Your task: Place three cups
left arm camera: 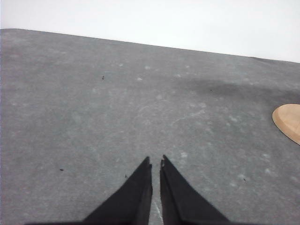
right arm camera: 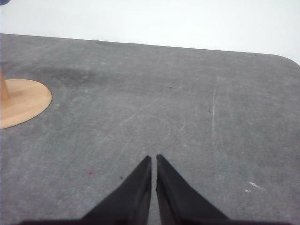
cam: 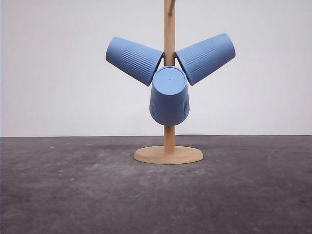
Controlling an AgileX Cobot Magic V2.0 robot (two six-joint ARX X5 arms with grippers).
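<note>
Nearest, the left gripper [left arm camera: 156,164] and right gripper [right arm camera: 153,160] are seen closed together, empty, over bare grey table [cam: 73,195]. Farther back, near its far edge, three cups [cam: 169,96] are hung on a wooden stand [cam: 168,154]; the task looks done. A white wall [cam: 48,73] lies behind.

A dark grey table [cam: 58,195] with a matte, faintly mottled and scuffed surface fills the lower part of the front view. Behind the table rises a plain white wall [cam: 53,73], bare and evenly lit. The two meet in a straight horizontal line. Light is soft and diffuse, leaving only a faint shadow on the table's far part.
</note>
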